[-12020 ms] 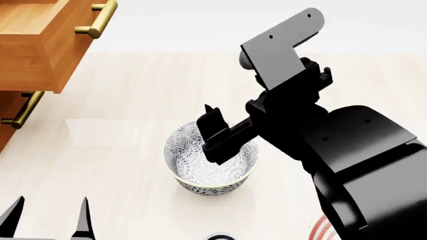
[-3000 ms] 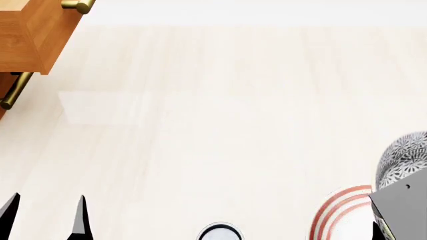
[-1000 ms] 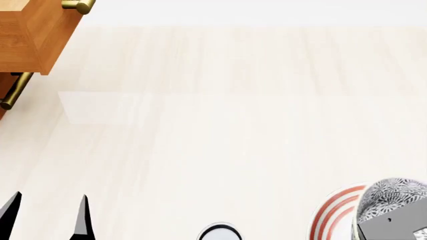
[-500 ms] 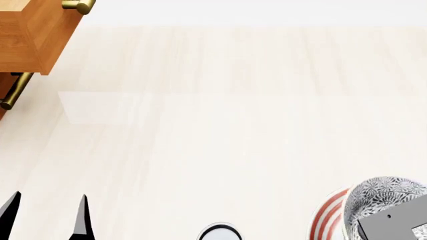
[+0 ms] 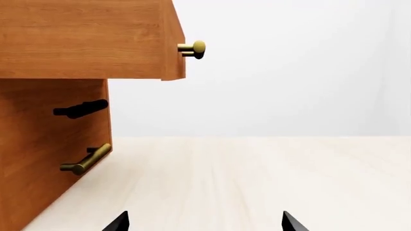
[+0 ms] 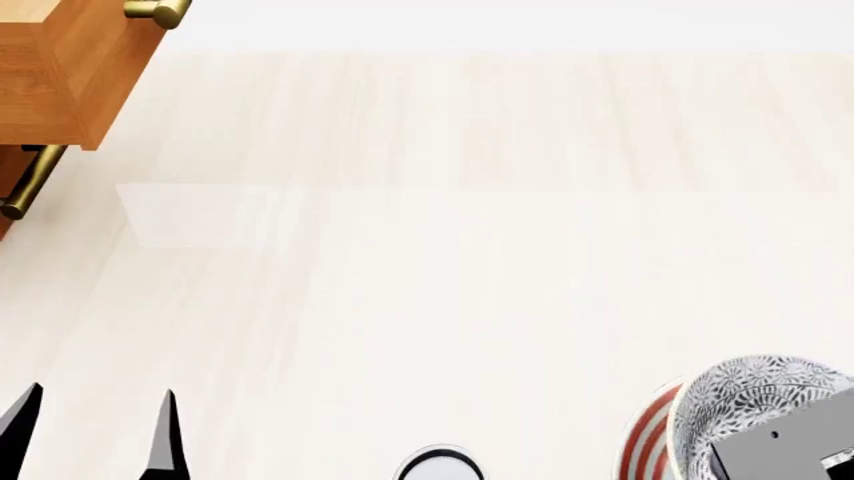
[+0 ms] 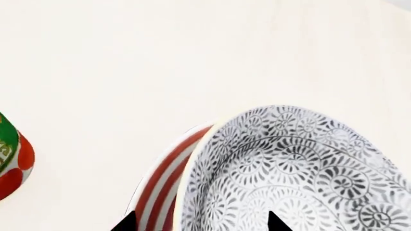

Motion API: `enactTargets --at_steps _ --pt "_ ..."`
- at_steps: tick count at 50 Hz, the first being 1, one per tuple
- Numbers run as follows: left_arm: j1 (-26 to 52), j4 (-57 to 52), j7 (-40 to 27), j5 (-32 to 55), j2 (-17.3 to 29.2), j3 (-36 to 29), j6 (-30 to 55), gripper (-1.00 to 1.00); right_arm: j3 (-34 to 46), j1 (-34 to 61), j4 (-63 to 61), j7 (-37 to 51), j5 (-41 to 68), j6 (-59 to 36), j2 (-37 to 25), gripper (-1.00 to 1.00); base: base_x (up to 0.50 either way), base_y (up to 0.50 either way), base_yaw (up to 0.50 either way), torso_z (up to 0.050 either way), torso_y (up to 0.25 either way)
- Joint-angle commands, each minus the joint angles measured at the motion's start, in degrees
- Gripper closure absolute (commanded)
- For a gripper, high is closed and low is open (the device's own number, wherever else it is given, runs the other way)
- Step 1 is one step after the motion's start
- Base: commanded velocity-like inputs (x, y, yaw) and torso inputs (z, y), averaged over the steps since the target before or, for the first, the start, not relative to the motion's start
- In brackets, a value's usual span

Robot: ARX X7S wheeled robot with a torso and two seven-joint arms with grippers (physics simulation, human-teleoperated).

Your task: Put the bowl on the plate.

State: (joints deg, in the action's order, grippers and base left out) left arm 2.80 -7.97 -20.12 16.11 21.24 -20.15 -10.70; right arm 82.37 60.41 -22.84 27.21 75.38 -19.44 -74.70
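The bowl [image 6: 750, 395], grey-and-white floral, is at the lower right of the head view, over the plate [image 6: 649, 442], whose red-ringed rim shows beside it. A grey link of my right arm [image 6: 790, 446] covers the bowl's near side. In the right wrist view the bowl [image 7: 289, 168] fills the lower right of the frame above the plate [image 7: 160, 180]. My right gripper [image 7: 200, 224] stands open, its jaws wide apart astride the bowl's rim, one tip over the plate and one inside the bowl. My left gripper [image 6: 94, 440] [image 5: 204, 224] is open and holds nothing.
A wooden drawer cabinet [image 6: 60, 70] with brass handles [image 5: 86, 159] stands at the far left, its upper drawer pulled out. A red and green can [image 7: 9, 161] is near the plate; its top [image 6: 434, 468] shows at the head view's bottom edge.
The bowl, with my right arm, has moved from the table's middle to the right, then lower and leftward over the plate. In the last half second it shifted slightly left. My left gripper is unmoved.
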Motion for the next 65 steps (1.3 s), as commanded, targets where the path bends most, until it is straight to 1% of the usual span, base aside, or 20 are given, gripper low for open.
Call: enactTargets --at_steps 1,14,37,55,65 --pt "-0.06 -0.02 -0.13 -0.08 0.05 -0.19 -0.14 -1.0 -1.36 1.68 -3.67 0.42 -0.4 -0.15 -1.05 -1.0 0.0 0.0 0.0 0.0 0.0" --pt "-0.11 -0.49 -0.31 0.13 0.28 -0.28 0.08 -1.0 -3.43 4.7 -8.5 2.49 -0.39 -2.24 -2.78 -1.0 0.0 0.0 0.0 0.0 0.0" --pt "-0.17 -0.68 -0.56 0.36 0.57 -0.36 -0.04 -1.0 -6.71 8.93 -14.22 5.97 -0.65 -4.35 -2.6 -1.0 0.0 0.0 0.0 0.0 0.0" --pt "-0.28 -0.66 -0.67 0.42 0.72 -0.47 -0.47 -1.0 -9.14 11.42 -16.68 9.05 -2.23 -4.44 -2.7 -1.0 0.0 0.0 0.0 0.0 0.0" --pt "-0.19 -1.0 -0.88 0.27 0.76 -0.76 -0.12 -1.0 -9.79 11.27 -17.34 10.69 -4.78 -2.58 -3.27 -1.0 0.0 0.0 0.0 0.0 0.0"
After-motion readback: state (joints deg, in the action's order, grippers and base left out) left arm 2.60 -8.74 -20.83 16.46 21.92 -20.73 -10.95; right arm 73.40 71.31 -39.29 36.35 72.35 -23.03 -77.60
